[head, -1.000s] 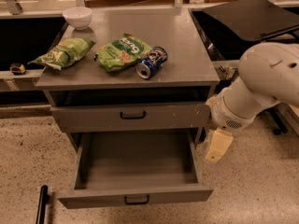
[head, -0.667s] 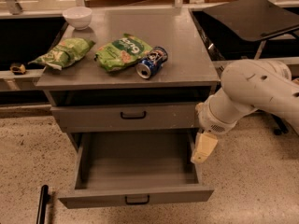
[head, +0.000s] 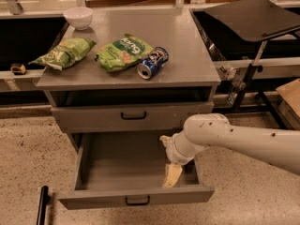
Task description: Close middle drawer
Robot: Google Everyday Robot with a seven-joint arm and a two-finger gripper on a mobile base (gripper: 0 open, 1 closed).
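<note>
The middle drawer [head: 117,163] is pulled far out at the bottom of the grey cabinet. Its long plain tray holds nothing, and its low front panel [head: 93,199] carries a small black loop handle [head: 137,201]. My gripper [head: 171,175], cream-coloured, points down inside the tray's right part, just behind the front panel and close to the right wall. The white arm [head: 234,139] reaches in from the right. The drawer above [head: 93,117], with its own black handle, sits nearly closed.
On the cabinet top [head: 187,50] lie a white bowl [head: 78,17], two green snack bags [head: 63,53] [head: 123,52] and a blue can [head: 152,63]. A black tray stand [head: 253,13] is at the right. A black bar [head: 42,205] is on the floor at the left.
My arm has swung left and down from beside the cabinet's right edge. The gripper now hangs inside the open drawer's tray. The drawer has not moved.
</note>
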